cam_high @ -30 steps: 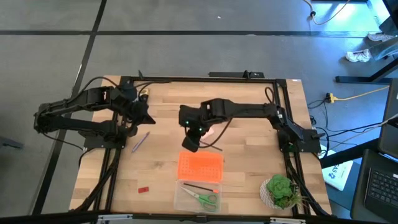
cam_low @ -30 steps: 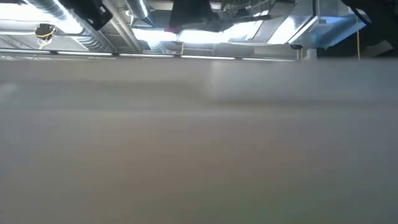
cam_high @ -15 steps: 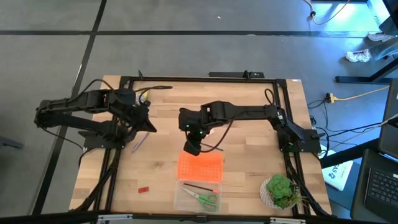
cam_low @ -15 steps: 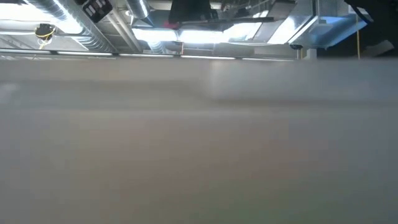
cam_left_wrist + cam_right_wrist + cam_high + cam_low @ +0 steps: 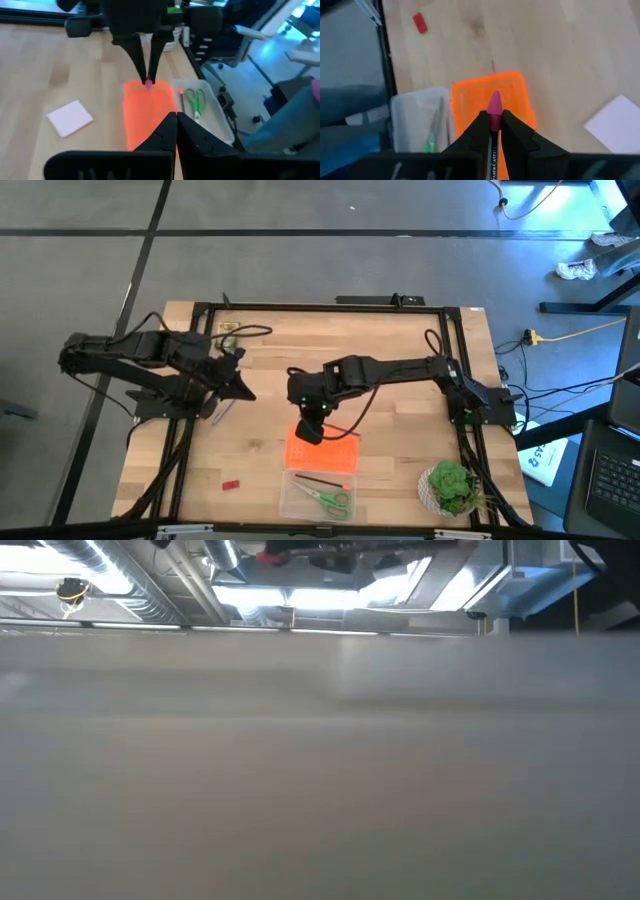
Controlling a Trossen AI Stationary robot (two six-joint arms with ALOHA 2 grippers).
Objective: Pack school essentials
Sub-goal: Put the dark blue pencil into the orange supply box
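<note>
My right gripper (image 5: 310, 432) points down over the orange perforated lid (image 5: 322, 448) and is shut on a pencil with a pink tip (image 5: 494, 107). Near the lid stands the clear box (image 5: 292, 502), with the green-handled scissors (image 5: 330, 500) and a thin black pencil with a red end inside. My left gripper (image 5: 243, 391) hovers shut at the table's left, above a purple pencil (image 5: 221, 410). The pink pad (image 5: 70, 117) lies flat on the wood. A red block (image 5: 231, 483) sits near the front edge. A yellow-green crayon box (image 5: 229, 327) lies at the far left. My right gripper pinches the pencil between its two fingers (image 5: 476, 131), just behind the pink tip (image 5: 148, 85). The pencil runs along the fingers and its tip sticks out past them. The fingers come from above, pointing down at the orange lid's far edge. The tip does not touch the lid.
A leafy potted plant (image 5: 450, 488) stands at the near right corner. Black frame rails run along the table's left, right and far sides. Bare wood lies between the red block and the clear box. The low view shows the ceiling above a blur.
My right gripper has moved toward the near edge with the pencil, from beside the pink pad to above the orange lid. My left gripper has travelled toward the near edge and a little to the right, over the purple pencil.
</note>
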